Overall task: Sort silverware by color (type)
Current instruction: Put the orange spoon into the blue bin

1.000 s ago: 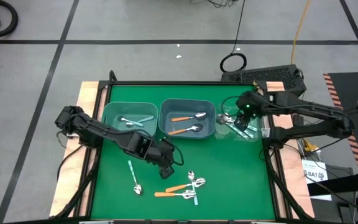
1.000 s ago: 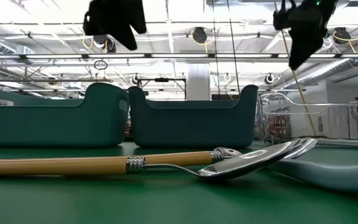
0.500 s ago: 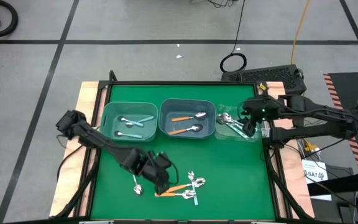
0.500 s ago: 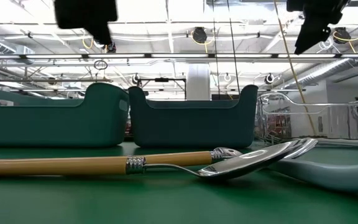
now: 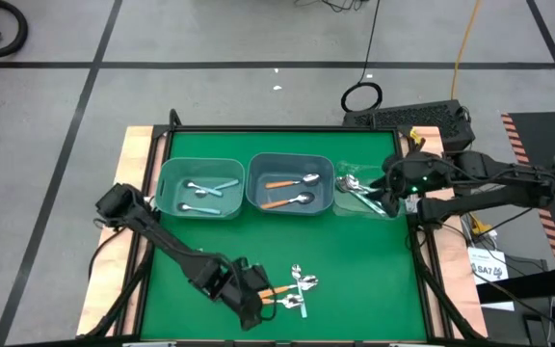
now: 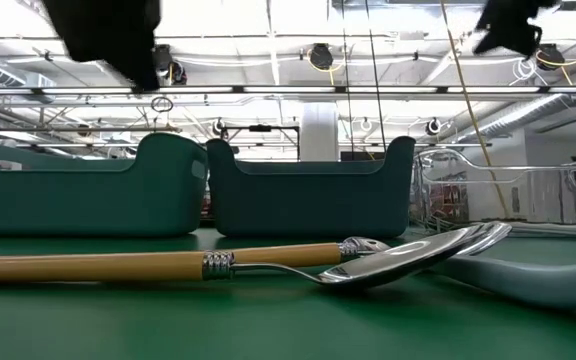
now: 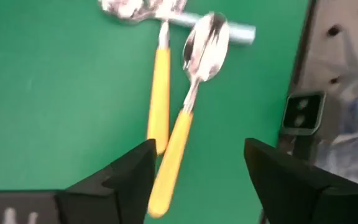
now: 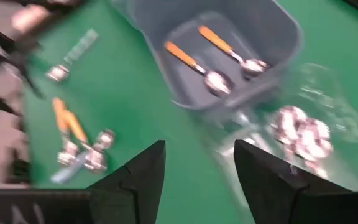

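Note:
Several spoons lie in a pile (image 5: 293, 288) on the green mat near the table's near edge. My left gripper (image 5: 251, 306) hovers open just to the left of it. The left wrist view shows two orange-handled spoons (image 7: 173, 134) side by side on the mat, and the end of one handle reaches between my open fingers (image 7: 194, 186) without touching them. My right gripper (image 5: 391, 189) is open and stands by the right side of a clear bin (image 5: 360, 196) that holds spoons. Its wrist view looks down on the middle bin's two orange spoons (image 8: 219, 59).
The left bin (image 5: 200, 188) holds light-blue-handled spoons and the middle bin (image 5: 290, 183) holds orange ones; both stand at the far side of the mat. A teal-handled spoon (image 8: 73, 55) lies apart from the pile. A raised black frame (image 5: 422, 255) borders the mat.
My left gripper has swung from the middle of the mat toward the near edge and come down beside the spoon pile, covering the lone teal spoon in the high view. My right gripper has drawn back from over the clear bin toward the table's right edge and risen.

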Available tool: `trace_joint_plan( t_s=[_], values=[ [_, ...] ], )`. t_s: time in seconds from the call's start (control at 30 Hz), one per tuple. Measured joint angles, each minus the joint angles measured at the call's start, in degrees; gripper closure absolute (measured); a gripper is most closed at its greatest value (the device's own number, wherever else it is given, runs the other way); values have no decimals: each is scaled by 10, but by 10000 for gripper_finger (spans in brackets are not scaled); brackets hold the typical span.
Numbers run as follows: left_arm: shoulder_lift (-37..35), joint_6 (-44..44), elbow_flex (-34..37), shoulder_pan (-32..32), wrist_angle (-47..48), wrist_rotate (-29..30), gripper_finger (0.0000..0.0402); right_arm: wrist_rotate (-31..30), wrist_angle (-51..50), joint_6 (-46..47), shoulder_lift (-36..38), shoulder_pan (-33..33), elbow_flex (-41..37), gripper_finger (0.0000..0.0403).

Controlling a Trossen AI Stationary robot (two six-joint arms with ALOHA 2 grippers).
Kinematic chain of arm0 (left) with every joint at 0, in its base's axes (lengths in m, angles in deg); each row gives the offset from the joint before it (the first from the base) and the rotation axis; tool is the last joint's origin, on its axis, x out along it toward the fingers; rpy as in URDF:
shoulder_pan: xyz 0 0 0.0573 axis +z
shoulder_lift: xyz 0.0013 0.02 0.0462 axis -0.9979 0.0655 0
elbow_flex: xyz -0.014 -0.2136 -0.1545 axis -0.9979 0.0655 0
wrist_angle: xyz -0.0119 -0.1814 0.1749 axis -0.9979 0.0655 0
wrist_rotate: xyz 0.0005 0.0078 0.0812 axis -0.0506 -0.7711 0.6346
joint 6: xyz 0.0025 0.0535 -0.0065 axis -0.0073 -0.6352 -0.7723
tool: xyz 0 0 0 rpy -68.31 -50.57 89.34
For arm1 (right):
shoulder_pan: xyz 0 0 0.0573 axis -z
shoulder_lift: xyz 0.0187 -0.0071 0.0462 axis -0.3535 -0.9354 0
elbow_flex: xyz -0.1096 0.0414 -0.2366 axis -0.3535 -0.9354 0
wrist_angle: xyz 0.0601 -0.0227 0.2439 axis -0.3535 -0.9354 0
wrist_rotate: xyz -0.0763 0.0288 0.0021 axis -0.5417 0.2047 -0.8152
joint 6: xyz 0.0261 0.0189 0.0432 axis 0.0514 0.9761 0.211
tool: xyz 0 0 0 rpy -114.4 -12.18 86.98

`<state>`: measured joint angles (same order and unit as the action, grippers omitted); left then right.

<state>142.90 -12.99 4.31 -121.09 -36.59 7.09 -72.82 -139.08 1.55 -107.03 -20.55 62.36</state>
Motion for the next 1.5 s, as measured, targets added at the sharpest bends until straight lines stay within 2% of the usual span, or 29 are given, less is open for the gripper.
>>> trace_joint_plan(
  t_s=[0.13,0.37,0.57,0.77,1.07,1.23,1.5],
  values=[
    [7,-23,-2,-25,0,6,131,-17,57,45,3,-36,1,218],
    [25,-18,0,-57,14,5,128,-32,173,118,-22,-90,2,218],
    [50,-43,-1,-71,5,65,128,-61,237,159,-60,-136,2,218],
    [64,-33,0,-82,9,78,128,-93,294,181,-106,-172,2,218],
    [58,10,-18,-77,13,75,128,-92,291,165,-137,-183,2,218],
    [55,-70,-45,-75,9,90,128,-93,291,170,-137,-200,2,218],
    [85,-109,-45,-57,21,108,128,-109,287,164,-137,-206,2,218]
  ],
)
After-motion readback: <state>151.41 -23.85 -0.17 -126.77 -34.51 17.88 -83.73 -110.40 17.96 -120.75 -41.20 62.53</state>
